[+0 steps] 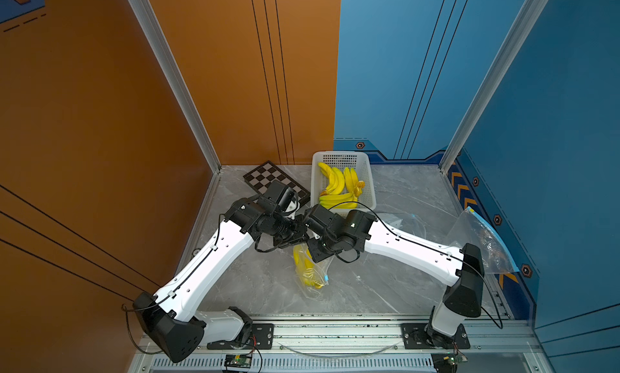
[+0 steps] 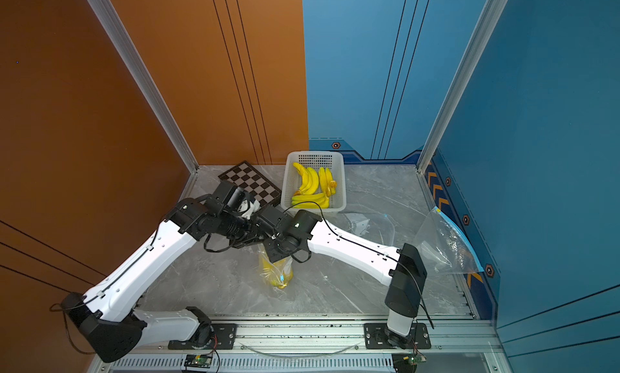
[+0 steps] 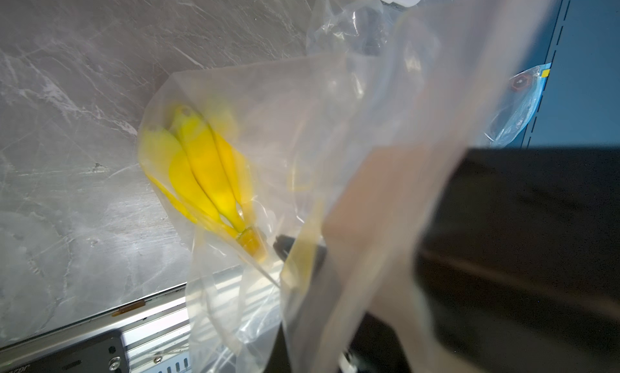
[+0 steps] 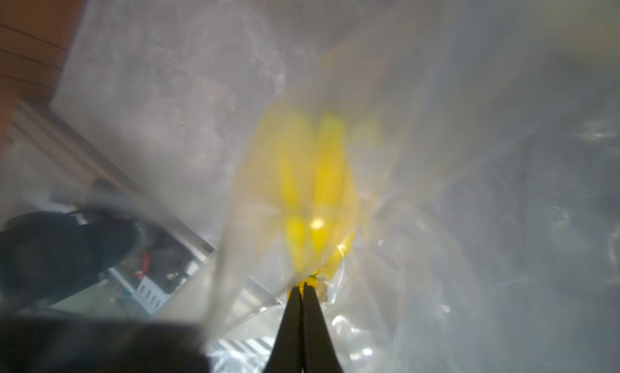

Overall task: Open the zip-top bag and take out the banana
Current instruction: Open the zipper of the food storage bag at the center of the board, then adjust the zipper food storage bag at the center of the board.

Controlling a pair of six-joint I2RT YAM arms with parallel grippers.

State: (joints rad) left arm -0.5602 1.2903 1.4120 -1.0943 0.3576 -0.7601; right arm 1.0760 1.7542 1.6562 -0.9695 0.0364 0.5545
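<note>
Left gripper (image 1: 299, 235) has its jaws pressed together, pinching the zip-top bag (image 3: 302, 119) film as far as I can tell. The bag's mid-table (image 1: 385, 287) between both arms, banana (image 1: 303, 265) inside. Right gripper (image 4: 303, 285) jaws are shut near the banana's stem.

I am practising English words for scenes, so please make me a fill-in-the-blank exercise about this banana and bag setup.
The banana bunch sits inside a clear ____.
The white basket holds more ____.
Beside the basket lies a checkered ____.
The right gripper is ____ near the bunch's stem.
Missing words: zip-top bag; bananas; chessboard; shut.
</note>
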